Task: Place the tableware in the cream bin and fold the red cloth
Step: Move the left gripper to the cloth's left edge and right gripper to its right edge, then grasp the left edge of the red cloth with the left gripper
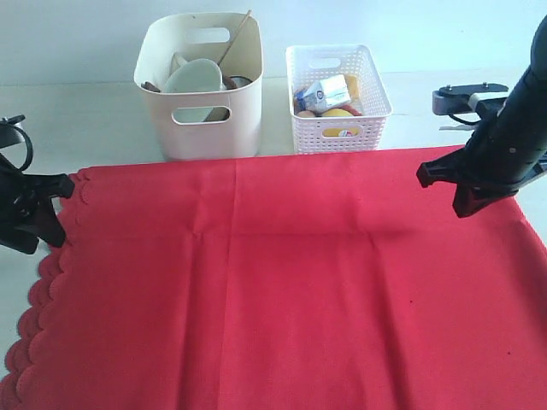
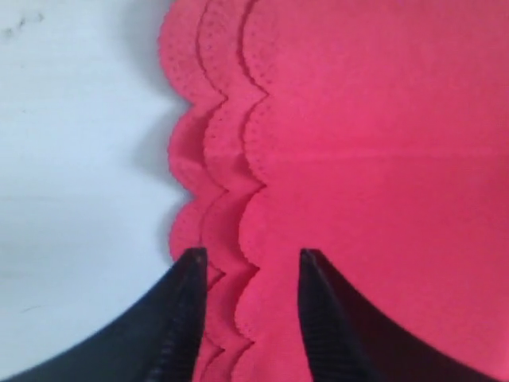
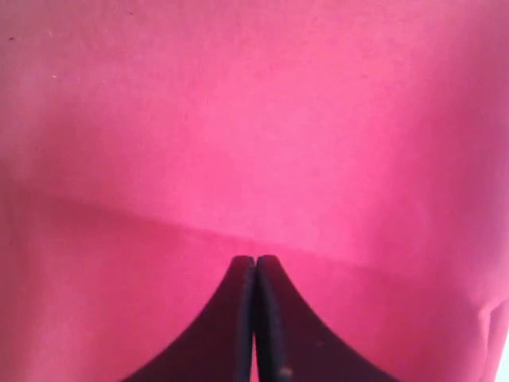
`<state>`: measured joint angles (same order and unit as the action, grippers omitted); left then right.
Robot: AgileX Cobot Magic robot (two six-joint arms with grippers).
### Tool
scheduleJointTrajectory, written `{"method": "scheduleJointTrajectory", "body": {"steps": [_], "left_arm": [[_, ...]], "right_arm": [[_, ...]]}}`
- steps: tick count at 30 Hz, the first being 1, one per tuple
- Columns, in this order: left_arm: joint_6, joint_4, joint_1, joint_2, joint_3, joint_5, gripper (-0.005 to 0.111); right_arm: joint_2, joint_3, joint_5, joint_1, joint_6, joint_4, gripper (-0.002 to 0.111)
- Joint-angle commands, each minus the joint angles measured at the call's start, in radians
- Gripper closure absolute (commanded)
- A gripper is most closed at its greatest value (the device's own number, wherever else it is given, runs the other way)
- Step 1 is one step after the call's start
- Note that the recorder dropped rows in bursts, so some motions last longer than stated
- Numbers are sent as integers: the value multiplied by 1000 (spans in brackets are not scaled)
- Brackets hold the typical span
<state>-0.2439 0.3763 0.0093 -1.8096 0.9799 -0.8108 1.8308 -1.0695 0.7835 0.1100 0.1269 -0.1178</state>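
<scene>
Red cloth [image 1: 282, 282] cut off below | left end effector [image 2: 252, 263] apart | right end effector [image 3: 255, 263] together

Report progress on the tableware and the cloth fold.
Done, it seems: the tall cream plastic bin holds a pale white-green bowl and a wooden chopstick; no tableware shows on the large red fabric cloth. Under way: the fold. The scalloped edge lies in stacked layers under the open left gripper; the right gripper is shut, pinching nothing visible. Remaining: any further folds.
</scene>
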Motion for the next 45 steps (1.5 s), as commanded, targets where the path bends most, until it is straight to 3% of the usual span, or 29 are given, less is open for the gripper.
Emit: {"method": "scheduleJointTrajectory", "body": {"steps": [1,34,45], "left_arm": [[-15,9,21,0,8,4,49],[-171,57,28,-89,27,62,49],[-204,116,28,-180,58,5,49]], "right_arm": [[38,-3,-41,-6,8,-3,108],[196,18,-97,-6,-23,-5,108],[196,18,-103,-6,-23,-21,108]]}}
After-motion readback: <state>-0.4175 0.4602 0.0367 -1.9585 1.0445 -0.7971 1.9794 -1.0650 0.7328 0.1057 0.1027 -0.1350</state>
